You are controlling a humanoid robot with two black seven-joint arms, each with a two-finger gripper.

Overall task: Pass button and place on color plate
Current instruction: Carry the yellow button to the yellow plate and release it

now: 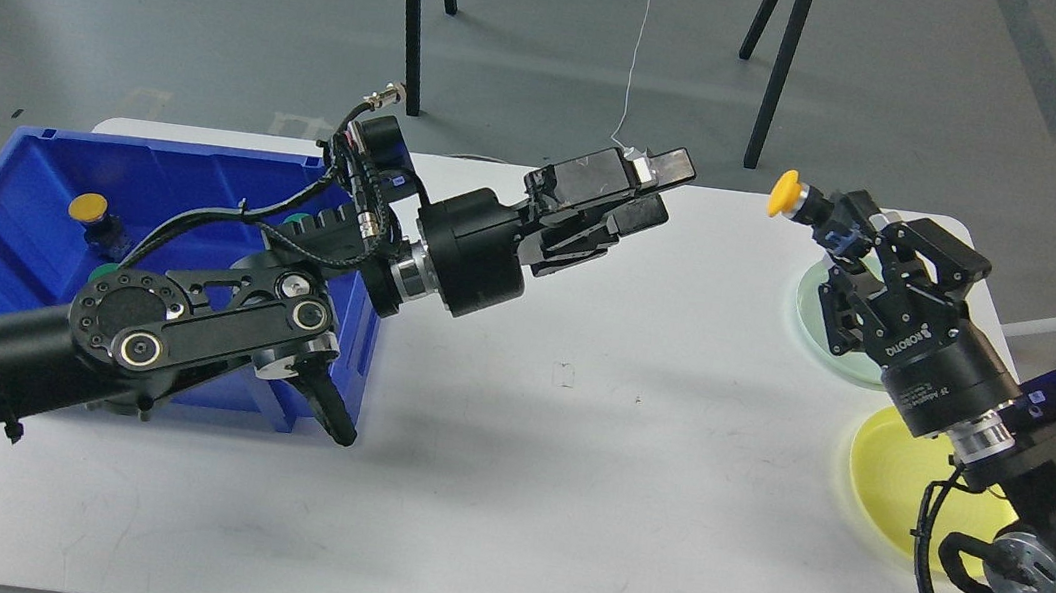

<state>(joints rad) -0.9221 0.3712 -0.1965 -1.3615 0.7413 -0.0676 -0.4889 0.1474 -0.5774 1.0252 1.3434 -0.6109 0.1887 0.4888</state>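
My right gripper (843,236) is shut on a yellow-capped button (786,194) and holds it in the air, tilted left, above the back right of the table. The pale green plate (813,311) lies just below it, partly hidden by the gripper. The yellow plate (889,472) lies nearer the front right, partly hidden by my right arm. My left gripper (657,187) is open and empty, raised over the back middle of the table, well left of the button.
A blue bin (14,213) stands at the left of the white table (563,502). It holds a yellow button (88,209) and a green one (297,226). My left arm crosses over the bin's right side.
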